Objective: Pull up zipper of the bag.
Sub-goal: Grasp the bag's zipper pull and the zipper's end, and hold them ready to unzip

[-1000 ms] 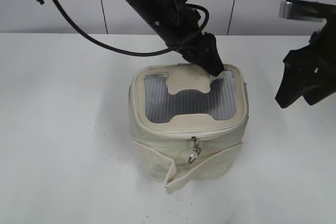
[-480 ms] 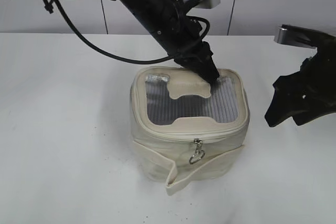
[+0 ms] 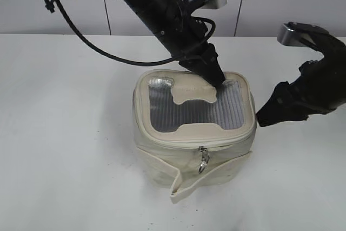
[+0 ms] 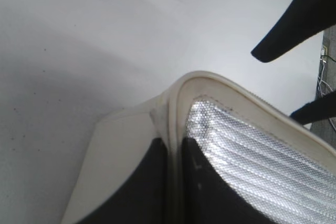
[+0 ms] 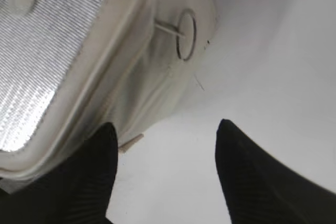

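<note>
Left pincer [image 3: 214, 78] comes down at a slant from the upper left, its tips pinching the bag's back rim where the zipper [image 4: 173, 124] track runs. The bag [image 3: 192, 144] sits right under it on the white surface [image 3: 65, 133], with the silver pulls hanging on the front face, far side from that pincer. Right pincer [image 5: 165, 169] is spread wide, holding nothing, hovering just beside the bag's right side with its arm angled in low from the right.
</note>
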